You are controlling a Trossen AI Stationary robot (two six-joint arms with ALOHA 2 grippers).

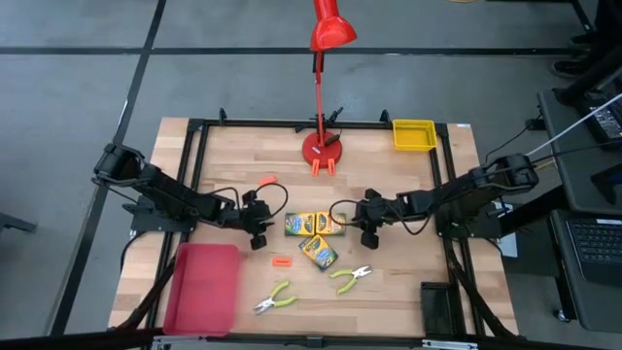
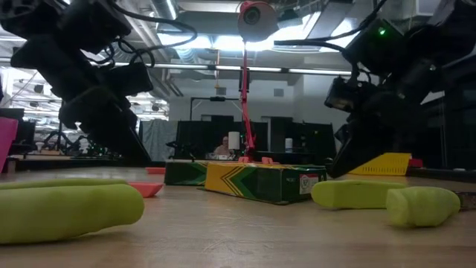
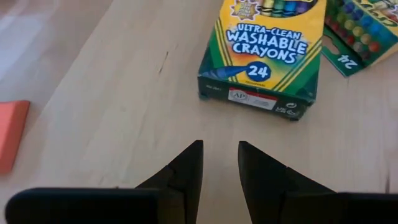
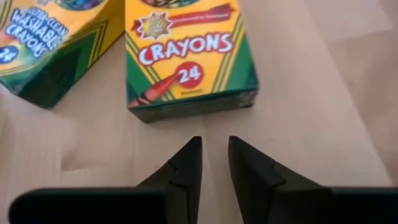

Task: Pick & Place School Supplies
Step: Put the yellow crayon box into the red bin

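Three yellow-and-green crayon boxes (image 1: 314, 224) (image 1: 318, 251) lie flat mid-table between my grippers. My left gripper (image 1: 259, 234) (image 3: 221, 149) hovers just left of them, open by a narrow gap, pointing at the "Washable Crayons" box (image 3: 261, 53). My right gripper (image 1: 369, 231) (image 4: 215, 146) hovers just to their right, also open by a narrow gap, facing the "Crayons 24" box (image 4: 186, 59). Two tools with yellow-green handles (image 1: 277, 298) (image 1: 350, 277) lie nearer the table's near edge. Small orange pieces (image 1: 282, 261) (image 1: 267, 181) (image 3: 12, 134) rest on the wood.
A flat red tray (image 1: 204, 287) lies at the near left corner. The red desk lamp (image 1: 321, 146) stands at the far middle, and a yellow bin (image 1: 413, 134) at the far right. A dark block (image 1: 439, 303) sits at the near right. A black frame (image 1: 194, 156) rims the table.
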